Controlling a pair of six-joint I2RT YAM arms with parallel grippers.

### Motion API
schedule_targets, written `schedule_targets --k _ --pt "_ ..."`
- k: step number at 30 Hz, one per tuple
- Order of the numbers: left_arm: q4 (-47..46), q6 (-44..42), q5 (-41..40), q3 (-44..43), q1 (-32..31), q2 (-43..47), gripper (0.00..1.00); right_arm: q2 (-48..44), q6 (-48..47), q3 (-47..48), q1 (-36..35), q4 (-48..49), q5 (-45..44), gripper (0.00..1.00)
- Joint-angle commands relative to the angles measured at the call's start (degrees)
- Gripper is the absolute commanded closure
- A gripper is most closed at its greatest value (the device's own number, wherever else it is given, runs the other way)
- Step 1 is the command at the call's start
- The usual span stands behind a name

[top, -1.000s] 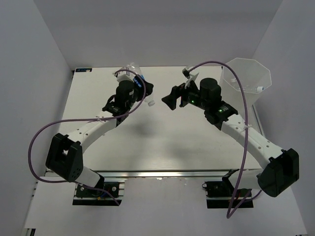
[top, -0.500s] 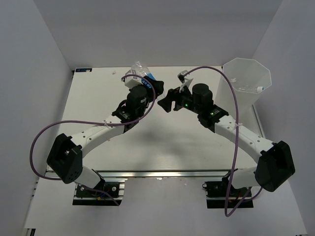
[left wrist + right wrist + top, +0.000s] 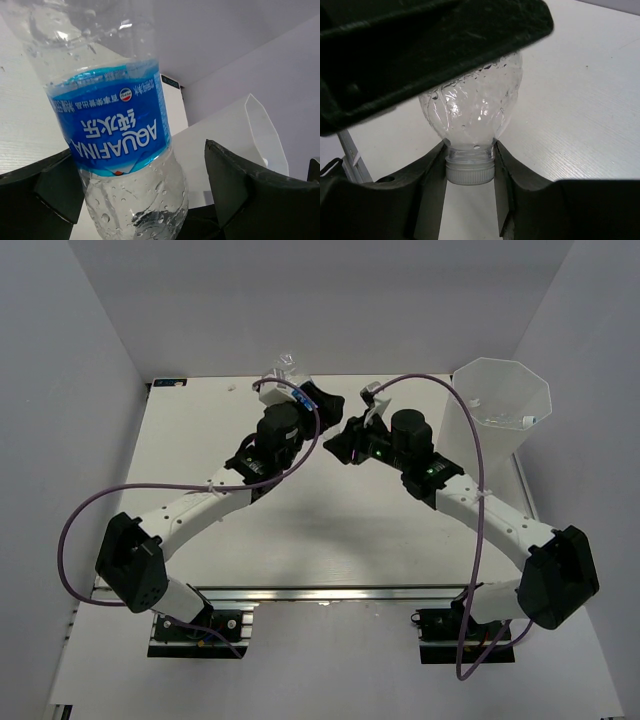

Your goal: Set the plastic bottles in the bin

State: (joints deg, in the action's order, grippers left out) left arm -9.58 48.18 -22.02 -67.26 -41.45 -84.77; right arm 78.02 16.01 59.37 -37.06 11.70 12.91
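Note:
A clear plastic bottle [image 3: 285, 375] with a blue-and-white label [image 3: 112, 120] is held above the table's back middle. My right gripper [image 3: 340, 445] is shut on its white cap [image 3: 470, 170], one finger on each side. My left gripper [image 3: 318, 400] stands around the bottle's body. Its left finger touches the bottle and its right finger [image 3: 240, 190] stands apart with a gap, so it is open. The tall translucent white bin [image 3: 500, 405] stands at the back right, and it also shows in the left wrist view [image 3: 262, 135]. Another bottle [image 3: 510, 421] seems to lie inside it.
White walls close in the table on the left, back and right. A small black tab [image 3: 168, 382] sits at the back left corner. Purple cables loop beside both arms. The two grippers are close together at the back middle.
My left arm has carried the bottle to the right, toward the right gripper. My right gripper has moved left and closed in on the bottle's cap.

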Motion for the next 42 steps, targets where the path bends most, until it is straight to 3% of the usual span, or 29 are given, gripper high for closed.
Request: schedule_targets --k 1,4,13,18,22,25,27,28,29,36,42 --pt "4.8 -6.0 1.0 -6.0 -0.3 2.2 0.02 -2.7 -1.1 2.1 2.0 -2.1 -3.5 1.00" --pt "14.0 -8.2 -3.4 -10.9 0.3 3.2 0.02 -3.0 -0.9 5.4 5.9 -5.8 -4.4 1.00" --pt "17.9 -9.2 -9.2 -7.0 6.4 13.0 0.02 -5.3 -3.3 15.7 23.0 -15.5 -4.1 1.00" --pt "23.9 -7.3 -10.3 -3.3 15.3 15.9 0.02 -9.5 -4.0 19.1 31.1 -27.6 -16.8 1.00" --pt "30.2 -4.2 -18.0 -1.1 18.2 17.6 0.02 -14.3 -1.5 15.1 36.4 -31.7 -20.9 0.99" --pt "30.9 -4.0 -19.5 0.1 19.7 18.6 0.02 -17.7 -0.7 12.1 36.4 -33.2 -22.6 0.87" --pt "31.4 -3.4 -19.3 0.1 20.3 19.0 0.02 -19.0 -0.1 11.6 36.4 -34.0 -25.1 0.53" --pt "32.6 -2.8 -18.9 -0.2 20.4 18.9 0.02 -19.3 0.0 11.6 36.4 -33.9 -25.4 0.23" --pt "32.8 -2.9 -18.2 -0.7 20.4 18.8 0.02 -19.8 0.6 11.7 36.4 -33.5 -24.2 0.11" --pt "37.0 -3.6 -18.0 -4.4 20.4 17.5 0.02 -20.4 -1.9 15.1 36.4 -31.8 -10.9 0.10" --pt "38.6 -3.7 -19.2 -4.3 20.4 18.7 0.02 -22.5 -5.8 12.5 36.4 -27.5 2.0 0.11"
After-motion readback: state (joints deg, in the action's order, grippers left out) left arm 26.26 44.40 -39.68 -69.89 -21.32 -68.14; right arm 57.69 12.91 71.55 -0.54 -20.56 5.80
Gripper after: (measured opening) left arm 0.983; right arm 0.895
